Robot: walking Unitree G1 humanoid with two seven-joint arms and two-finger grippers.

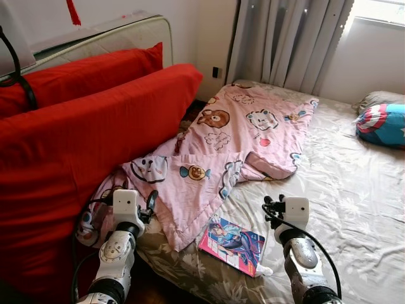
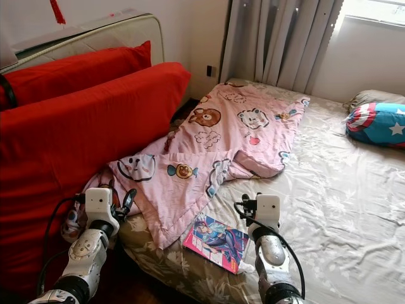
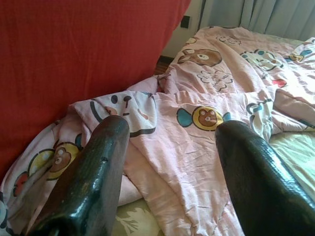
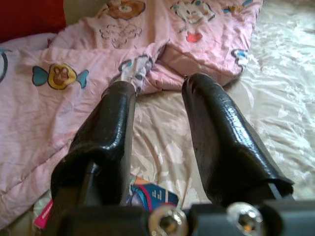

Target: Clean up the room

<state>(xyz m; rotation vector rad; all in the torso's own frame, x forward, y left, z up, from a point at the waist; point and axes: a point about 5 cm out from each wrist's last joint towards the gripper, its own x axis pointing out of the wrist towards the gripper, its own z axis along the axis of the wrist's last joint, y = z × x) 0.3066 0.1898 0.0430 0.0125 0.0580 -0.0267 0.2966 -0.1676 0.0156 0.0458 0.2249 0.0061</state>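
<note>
A crumpled pink cartoon blanket (image 1: 234, 142) lies across the left side of the bed, its corner hanging over the near edge. A colourful comic book (image 1: 233, 243) lies on the sheet at the bed's front edge, just right of that corner. My left gripper (image 3: 172, 125) is open, held above the blanket's bunched left corner (image 3: 123, 110). My right gripper (image 4: 160, 83) is open too and hovers over the bare sheet, with the comic book (image 4: 147, 196) below and to its left. Neither one holds anything.
Big red cushions (image 1: 82, 126) lean against the wall to the left of the bed. A Captain America pillow (image 1: 383, 125) rests at the far right. The bed (image 1: 354, 202) has a pale floral sheet. Grey curtains (image 1: 285, 41) hang behind it.
</note>
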